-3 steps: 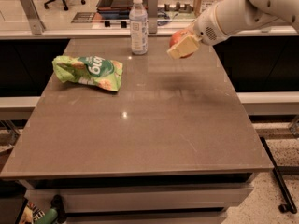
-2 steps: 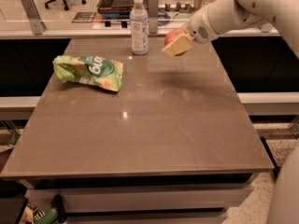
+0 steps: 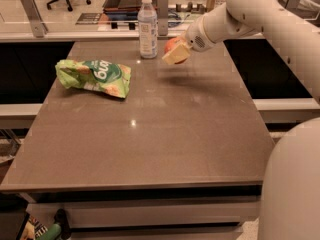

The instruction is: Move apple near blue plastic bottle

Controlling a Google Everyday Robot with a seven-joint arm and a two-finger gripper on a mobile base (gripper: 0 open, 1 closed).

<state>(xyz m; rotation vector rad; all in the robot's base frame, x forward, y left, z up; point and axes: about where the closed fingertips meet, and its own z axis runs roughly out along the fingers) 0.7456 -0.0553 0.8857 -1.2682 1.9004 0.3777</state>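
The blue plastic bottle (image 3: 147, 27) stands upright at the far edge of the brown table (image 3: 150, 129), with a white cap and label. My gripper (image 3: 176, 53) is just to its right, a little above the table top, shut on the red-orange apple (image 3: 173, 46). The apple shows between the pale fingers (image 3: 176, 55) and is partly hidden by them. The apple is close to the bottle but apart from it.
A green snack bag (image 3: 94, 77) lies on the left side of the table. My white arm (image 3: 260, 9) reaches in from the upper right. A glass partition and counter run behind the table. An office chair stands far back left.
My gripper has carried the apple leftward, closer to the bottle. The bottle and the green bag have not moved.
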